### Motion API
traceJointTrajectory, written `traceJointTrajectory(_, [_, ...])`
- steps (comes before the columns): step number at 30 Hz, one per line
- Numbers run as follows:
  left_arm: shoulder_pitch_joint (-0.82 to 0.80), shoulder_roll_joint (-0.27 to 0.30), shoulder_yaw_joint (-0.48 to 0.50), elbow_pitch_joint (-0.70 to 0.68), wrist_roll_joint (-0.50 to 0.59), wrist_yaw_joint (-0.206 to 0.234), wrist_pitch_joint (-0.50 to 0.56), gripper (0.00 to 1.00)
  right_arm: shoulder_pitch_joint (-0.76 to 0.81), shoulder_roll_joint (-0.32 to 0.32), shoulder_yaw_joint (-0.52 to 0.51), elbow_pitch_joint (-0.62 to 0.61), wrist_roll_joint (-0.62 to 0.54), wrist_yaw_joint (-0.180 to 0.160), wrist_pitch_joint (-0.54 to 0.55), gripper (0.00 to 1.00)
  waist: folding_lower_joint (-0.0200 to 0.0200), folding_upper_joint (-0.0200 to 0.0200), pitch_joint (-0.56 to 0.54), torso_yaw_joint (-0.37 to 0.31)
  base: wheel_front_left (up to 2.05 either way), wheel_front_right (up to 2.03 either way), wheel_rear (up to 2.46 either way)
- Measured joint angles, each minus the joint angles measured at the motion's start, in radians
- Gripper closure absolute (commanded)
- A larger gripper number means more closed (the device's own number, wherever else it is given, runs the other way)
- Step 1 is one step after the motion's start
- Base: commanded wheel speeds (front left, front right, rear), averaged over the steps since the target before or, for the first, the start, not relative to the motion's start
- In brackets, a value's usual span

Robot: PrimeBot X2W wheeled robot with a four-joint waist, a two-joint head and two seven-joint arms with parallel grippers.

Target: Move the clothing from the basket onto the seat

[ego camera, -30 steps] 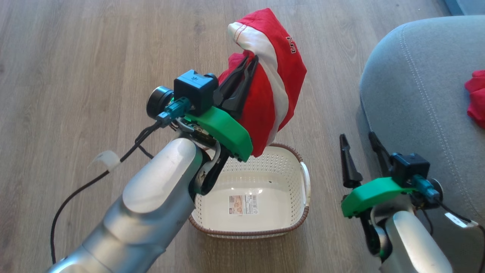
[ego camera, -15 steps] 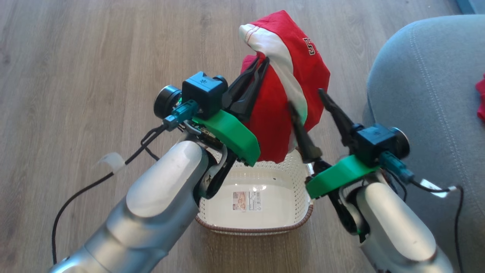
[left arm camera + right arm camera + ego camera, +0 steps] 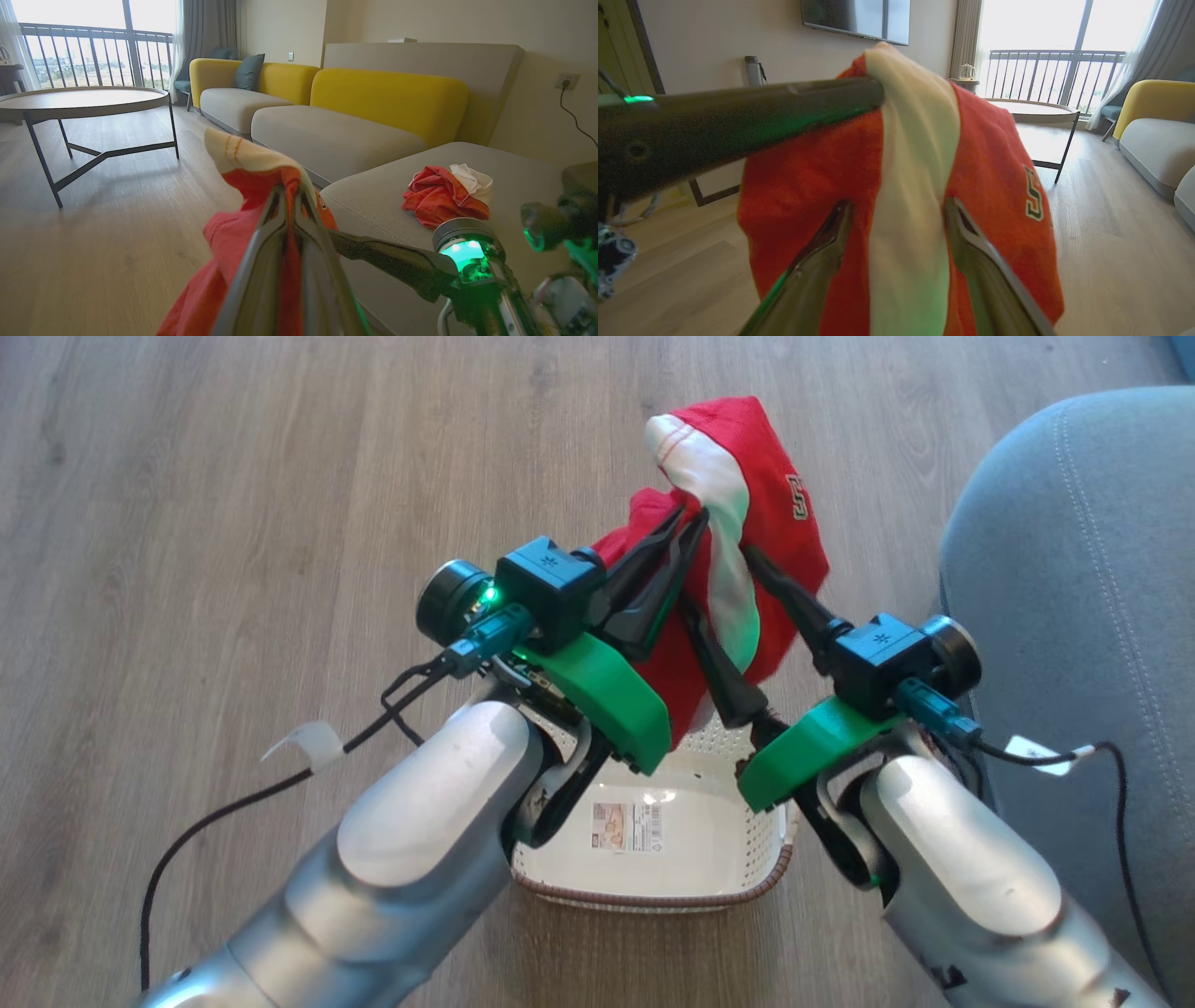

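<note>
Your left gripper [image 3: 689, 515] is clamped on the red garment [image 3: 789, 518], held above the basket [image 3: 653, 899] at 12 o'clock. Your right gripper [image 3: 717, 577] is spread wide, one finger on each side of the white panel. The seat [image 3: 1074, 579] is at 3 o'clock, and the second garment [image 3: 439, 198] is lying on it.

The right end effector [image 3: 897, 203], spread wide, flanks the white stripe of the red garment [image 3: 803, 177].
</note>
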Motion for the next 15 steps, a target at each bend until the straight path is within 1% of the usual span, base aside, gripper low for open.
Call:
traceJointTrajectory(10, [0.000,-0.006,-0.023,-0.010,0.000,-0.008,0.001,1.00,-0.010,-0.001,0.084,0.136,0.090,0.000,0.000,0.00,0.0000,0.0000,-0.004,0.017,0.00,0.00,0.00])
traceJointTrajectory(15, [0.000,-0.007,-0.026,-0.010,-0.001,-0.008,0.001,1.00,-0.033,-0.001,0.094,0.159,0.106,0.000,0.000,0.00,0.0000,0.0000,-0.005,0.019,0.00,0.00,0.00])
